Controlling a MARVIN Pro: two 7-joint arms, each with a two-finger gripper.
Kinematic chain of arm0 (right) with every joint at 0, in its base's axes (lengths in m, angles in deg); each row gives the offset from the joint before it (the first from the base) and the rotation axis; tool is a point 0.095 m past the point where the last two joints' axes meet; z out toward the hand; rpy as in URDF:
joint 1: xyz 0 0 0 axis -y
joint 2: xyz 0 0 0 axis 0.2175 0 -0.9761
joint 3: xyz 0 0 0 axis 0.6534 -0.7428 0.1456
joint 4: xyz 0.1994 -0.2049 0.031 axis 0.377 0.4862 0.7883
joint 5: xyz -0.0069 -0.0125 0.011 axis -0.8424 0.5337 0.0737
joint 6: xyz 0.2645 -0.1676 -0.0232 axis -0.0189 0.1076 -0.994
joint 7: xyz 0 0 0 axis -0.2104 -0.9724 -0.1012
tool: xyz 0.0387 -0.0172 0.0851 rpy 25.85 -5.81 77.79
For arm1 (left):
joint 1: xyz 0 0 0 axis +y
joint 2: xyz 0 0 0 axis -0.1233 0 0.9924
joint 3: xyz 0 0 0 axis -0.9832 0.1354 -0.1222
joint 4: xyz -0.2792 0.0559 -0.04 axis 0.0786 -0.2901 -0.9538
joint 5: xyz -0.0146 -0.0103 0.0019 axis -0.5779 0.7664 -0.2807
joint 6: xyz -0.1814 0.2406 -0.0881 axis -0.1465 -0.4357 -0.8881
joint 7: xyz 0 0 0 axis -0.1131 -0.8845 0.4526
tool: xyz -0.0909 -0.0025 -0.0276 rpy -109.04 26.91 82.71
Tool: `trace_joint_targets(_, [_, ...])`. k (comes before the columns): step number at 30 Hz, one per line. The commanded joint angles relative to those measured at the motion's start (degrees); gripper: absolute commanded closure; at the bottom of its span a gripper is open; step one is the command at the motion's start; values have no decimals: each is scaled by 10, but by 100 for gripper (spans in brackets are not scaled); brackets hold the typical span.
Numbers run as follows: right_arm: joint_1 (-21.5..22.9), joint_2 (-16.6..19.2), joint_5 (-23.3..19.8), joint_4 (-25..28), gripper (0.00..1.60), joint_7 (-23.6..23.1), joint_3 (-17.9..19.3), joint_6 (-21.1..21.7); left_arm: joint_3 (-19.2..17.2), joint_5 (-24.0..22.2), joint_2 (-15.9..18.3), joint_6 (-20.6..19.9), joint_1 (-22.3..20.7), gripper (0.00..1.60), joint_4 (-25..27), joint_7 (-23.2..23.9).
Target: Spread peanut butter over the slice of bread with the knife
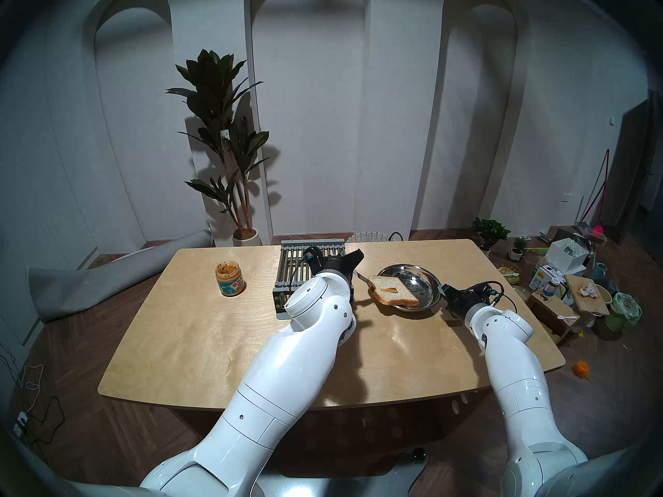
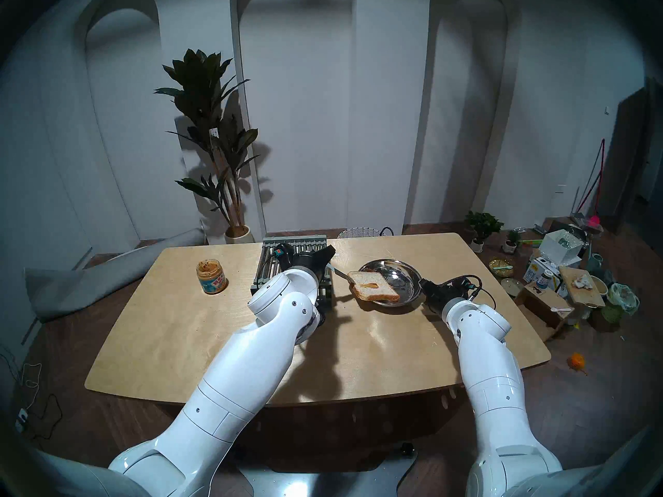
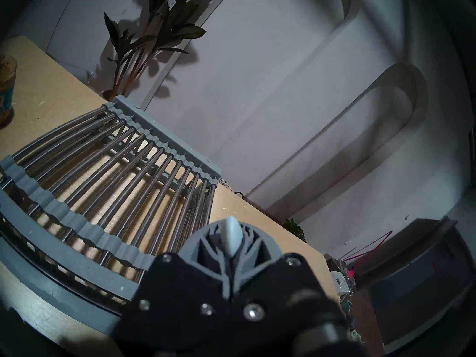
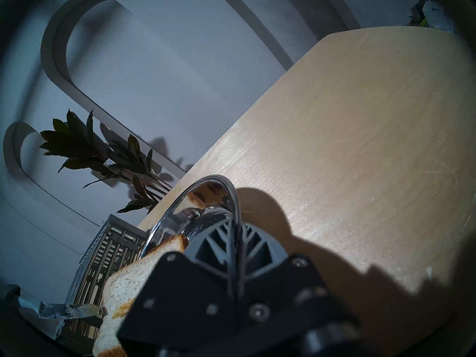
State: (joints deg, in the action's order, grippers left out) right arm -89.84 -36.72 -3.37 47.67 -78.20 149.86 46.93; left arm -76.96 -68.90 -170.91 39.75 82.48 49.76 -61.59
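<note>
The left hand (image 3: 229,241) is clamped on the pale handle of the knife (image 1: 363,278), whose blade reaches right so that its tip meets the far-left edge of the slice of bread (image 1: 394,289). The bread lies tilted across the left rim of a shallow steel bowl (image 1: 427,281), overhanging it toward the surface (image 1: 201,327), and carries only a small tan dab of paste near its middle. The right hand (image 4: 235,235) is closed on the bowl's right rim, pinching the thin metal edge between its fingers. The peanut butter (image 1: 230,279) jar stands open, well apart on the left of the surface, and a grey slatted rack (image 1: 305,266) sits just behind the left hand. Judging by the single dab, most of the slice is yet to be covered. The chief risk, I think, lies in the bread's perch: a sideways stroke from the left could push the slice down into the bowl or tip it off the rim, since nothing holds the bread itself. Pressing hard on the unsupported overhang could tear or fold the soft crumb. The right-wrist view shows the blade smeared but nearly bare, so a stroke now may merely scrape. A slip of the pinch on the slick rim would let the bowl skid.
</note>
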Motion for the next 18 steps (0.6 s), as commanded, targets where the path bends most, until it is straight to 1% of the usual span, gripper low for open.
trace_joint_targets(1, [3,2,3,17,160,-4,-4,-4,26,31,15,3,-12,160,54,19])
trace_joint_targets(5, [2,3,5,21,160,-3,-6,-4,37,40,21,5,-12,160,64,23])
trace_joint_targets(6, [1,3,11,24,160,2,-9,-9,37,40,21,5,-12,160,64,23])
trace_joint_targets(7, [1,3,11,25,156,2,-10,-8,38,41,22,6,-12,160,64,23])
trace_joint_targets(8, [1,3,11,24,147,0,-10,-9,38,41,22,7,-12,160,63,24])
trace_joint_targets(9, [1,3,11,25,145,0,-10,-9,38,41,22,8,-13,160,63,24])
trace_joint_targets(10, [1,3,12,25,135,0,-10,-8,38,41,23,8,-13,160,62,25])
trace_joint_targets(11, [0,3,13,26,117,0,-10,-9,39,41,23,9,-13,160,62,25])
trace_joint_targets(12, [0,2,13,26,105,0,-10,-9,39,42,24,9,-13,160,62,26])
trace_joint_targets(13, [0,2,14,26,85,0,-10,-9,40,42,24,10,-14,160,62,26])
trace_joint_targets(14, [0,2,14,27,73,-1,-9,-9,40,42,25,10,-14,160,61,27])
trace_joint_targets(15, [0,1,15,27,0,1,-9,-9,41,43,26,9,-15,160,60,27])
trace_joint_targets(18, [0,1,18,28,0,3,-9,-9,41,42,26,9,-17,160,57,27])
